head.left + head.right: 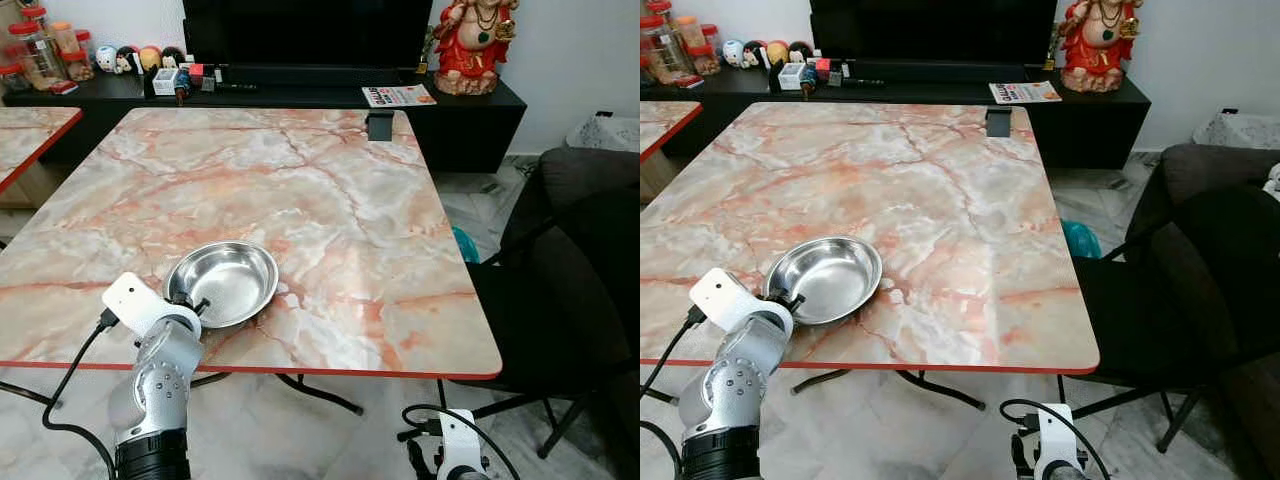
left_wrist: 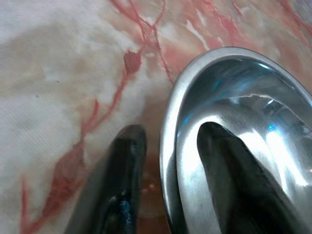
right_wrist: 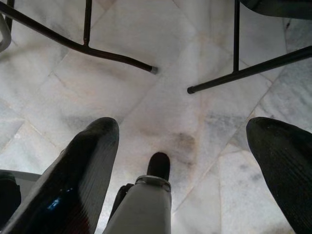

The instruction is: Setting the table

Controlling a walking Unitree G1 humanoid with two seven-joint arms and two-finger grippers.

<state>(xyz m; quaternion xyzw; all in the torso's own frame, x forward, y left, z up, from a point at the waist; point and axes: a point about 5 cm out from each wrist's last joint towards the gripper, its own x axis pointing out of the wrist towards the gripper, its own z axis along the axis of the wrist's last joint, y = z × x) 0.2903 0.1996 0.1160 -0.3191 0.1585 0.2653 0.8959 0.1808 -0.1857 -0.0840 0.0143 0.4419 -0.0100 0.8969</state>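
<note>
Nearest the camera, the left gripper [image 2: 168, 187] is seen set across the near rim of a shallow steel bowl [image 1: 225, 280]: one black finger [image 2: 122, 185] lies outside on the marble, the other is placed inside the bowl against its polished wall, and the thin rim is seen between them, with the jaws open around it. In the head views the gripper [image 1: 190, 303] is placed at the bowl's near-left edge, with the silver left arm [image 1: 155, 385] rising from below and a black cable looped off its wrist. The bowl is round, so no long axis can be named; it is set upright, opening upward, flat on the table [image 1: 330, 180] near the front-left part of the top, close to the red-trimmed front edge. Its surface is seen as bright, mirror-like metal with a narrow rolled lip, and pale reflections are shown across its inner curve. The tabletop is printed in pink and cream marble with reddish veins. The right gripper [image 3: 183, 161] is held low beside the table, pointed at the pale tiled floor [image 3: 161, 83], with its two fingers spread wide apart and nothing between them; thin black furniture legs are seen ahead of and below it. A dark chair [image 1: 560, 300] is stood at the table's right side.
</note>
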